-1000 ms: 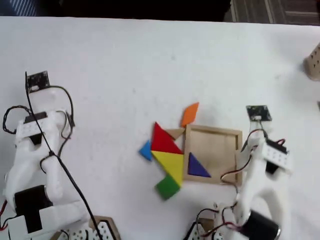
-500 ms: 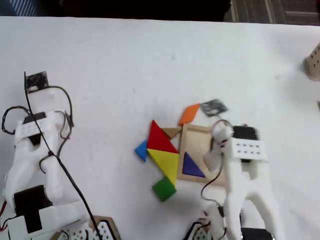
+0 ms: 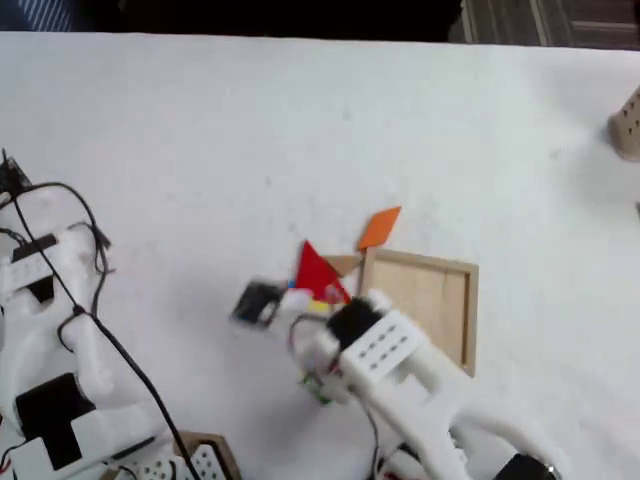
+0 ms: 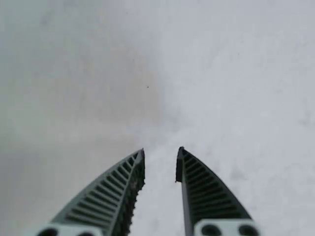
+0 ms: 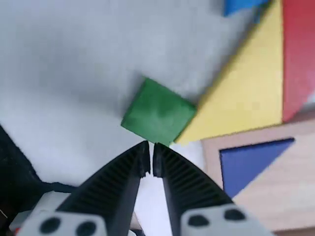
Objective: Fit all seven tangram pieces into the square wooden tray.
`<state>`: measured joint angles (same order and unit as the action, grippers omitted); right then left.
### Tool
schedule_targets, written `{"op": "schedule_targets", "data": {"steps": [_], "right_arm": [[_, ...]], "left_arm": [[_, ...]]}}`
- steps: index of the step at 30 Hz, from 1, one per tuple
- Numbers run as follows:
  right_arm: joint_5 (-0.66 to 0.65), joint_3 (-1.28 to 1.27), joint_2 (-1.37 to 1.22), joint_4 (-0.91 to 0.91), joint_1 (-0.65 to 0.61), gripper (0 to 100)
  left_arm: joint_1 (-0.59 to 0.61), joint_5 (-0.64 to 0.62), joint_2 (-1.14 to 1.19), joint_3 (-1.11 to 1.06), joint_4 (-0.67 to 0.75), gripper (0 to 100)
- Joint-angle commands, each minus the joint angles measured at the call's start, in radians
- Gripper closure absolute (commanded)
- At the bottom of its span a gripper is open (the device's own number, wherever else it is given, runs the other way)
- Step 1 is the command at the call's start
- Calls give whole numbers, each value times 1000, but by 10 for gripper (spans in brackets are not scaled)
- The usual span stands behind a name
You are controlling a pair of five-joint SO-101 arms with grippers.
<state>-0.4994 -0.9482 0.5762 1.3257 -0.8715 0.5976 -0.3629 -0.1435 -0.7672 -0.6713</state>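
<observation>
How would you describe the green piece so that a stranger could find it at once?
Start at the square wooden tray. Just outside its corner lies a yellow wooden triangle; the green square block touches that triangle's tip, directly before the right claw. It alone is green and square.

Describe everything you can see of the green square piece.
The green square is a flat, evenly green piece that looks like painted wood with a matte face. It lies flat on the white table, outside the wooden tray and turned cornerwise to its rim. One edge rests against the yellow triangle near its tip. The right gripper, shut, sits at its nearest edge without gripping it.
</observation>
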Motion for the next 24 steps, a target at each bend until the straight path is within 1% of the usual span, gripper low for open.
{"op": "schedule_targets", "data": {"steps": [1,4,6,10,12,14,16,20,24], "right_arm": [[3,0,28,-21,-61,980],[-15,-89,28,-97,-62,980],[-55,-157,28,-162,-59,980],[-57,-186,28,-211,-51,980],[-57,-235,28,-291,-51,980],[-18,-275,31,-367,-51,981],[51,-259,28,-378,-51,981],[101,-253,28,-415,-48,981],[172,-250,28,-499,-48,981]], "left_arm": [[12,-12,1,49,28,876],[12,-14,1,49,28,876],[12,-14,1,49,28,876],[12,-14,1,49,28,876],[12,-14,1,49,28,876],[12,-14,1,49,23,876],[12,-14,1,49,21,876],[12,-14,-1,41,20,876],[12,-14,-1,40,20,876]]}}
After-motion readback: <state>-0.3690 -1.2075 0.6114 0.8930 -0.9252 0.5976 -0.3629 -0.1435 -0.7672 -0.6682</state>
